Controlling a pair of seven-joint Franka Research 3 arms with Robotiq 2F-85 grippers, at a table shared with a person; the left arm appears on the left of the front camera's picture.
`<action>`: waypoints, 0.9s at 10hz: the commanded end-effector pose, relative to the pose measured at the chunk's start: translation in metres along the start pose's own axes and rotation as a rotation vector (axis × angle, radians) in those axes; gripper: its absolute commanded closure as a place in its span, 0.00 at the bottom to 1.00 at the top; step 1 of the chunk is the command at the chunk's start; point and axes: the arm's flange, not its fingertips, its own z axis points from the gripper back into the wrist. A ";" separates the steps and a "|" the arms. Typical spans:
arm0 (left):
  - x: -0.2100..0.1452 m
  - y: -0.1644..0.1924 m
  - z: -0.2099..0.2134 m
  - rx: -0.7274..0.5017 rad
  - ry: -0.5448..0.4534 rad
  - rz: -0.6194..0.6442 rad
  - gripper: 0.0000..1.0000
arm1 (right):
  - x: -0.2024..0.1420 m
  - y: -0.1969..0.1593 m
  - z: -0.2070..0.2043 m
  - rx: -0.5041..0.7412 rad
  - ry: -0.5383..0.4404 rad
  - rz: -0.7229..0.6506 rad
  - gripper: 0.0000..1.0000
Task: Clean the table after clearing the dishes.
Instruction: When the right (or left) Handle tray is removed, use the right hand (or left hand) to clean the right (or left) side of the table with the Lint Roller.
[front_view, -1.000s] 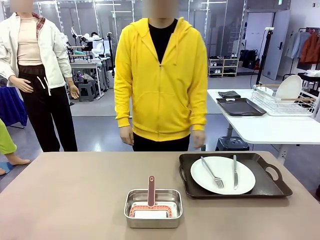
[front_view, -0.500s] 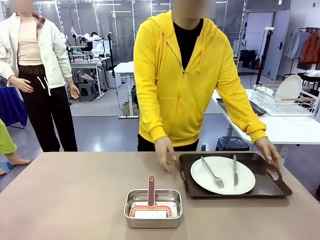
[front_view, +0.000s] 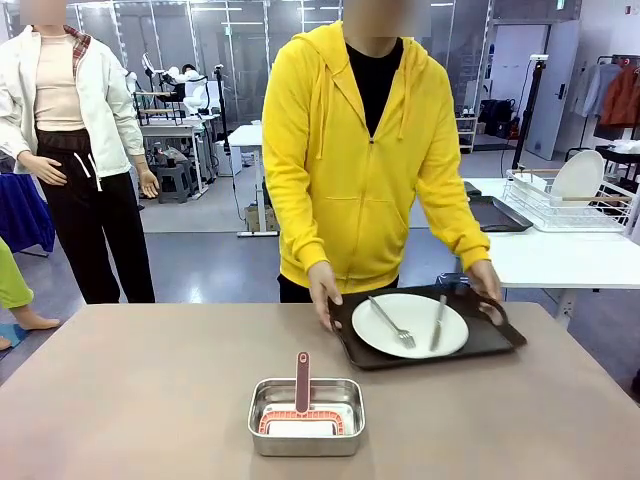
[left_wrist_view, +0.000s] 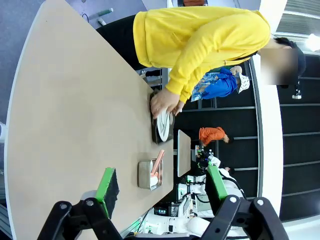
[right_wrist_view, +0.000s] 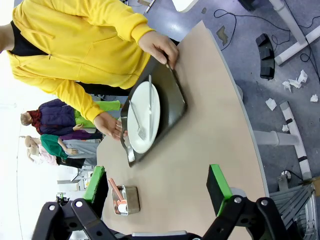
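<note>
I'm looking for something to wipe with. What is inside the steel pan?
In the steel pan lies a tool with a pink handle and a red-edged white head. The head covers much of the pan's floor; whatever is beneath it is hidden.

We read this as an indoor lab or test hall, not a home. It is a large open room with a grey hard floor (front_view: 200, 260) and glazed partition walls (front_view: 235, 40) along the far side. A plain work table (front_view: 130, 390) stands near; a white table (front_view: 560, 262) on metal legs at right carries a wire rack (front_view: 575, 205). There are cluttered benches (front_view: 170, 140) at far left and a clothes rail (front_view: 622, 95) at far right. Loose cable (right_wrist_view: 235, 16) and paper scraps (right_wrist_view: 301, 77) lie on the floor.
</note>
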 end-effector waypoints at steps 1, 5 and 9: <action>0.000 -0.001 0.002 -0.026 -0.013 0.001 0.11 | -0.001 0.001 0.001 0.005 0.001 0.003 0.00; 0.000 -0.001 0.002 -0.026 -0.013 0.001 0.11 | 0.003 0.035 -0.045 0.038 0.120 0.072 0.00; 0.000 -0.001 0.002 -0.026 -0.013 0.001 0.11 | -0.020 0.131 -0.161 -0.041 0.351 0.300 0.00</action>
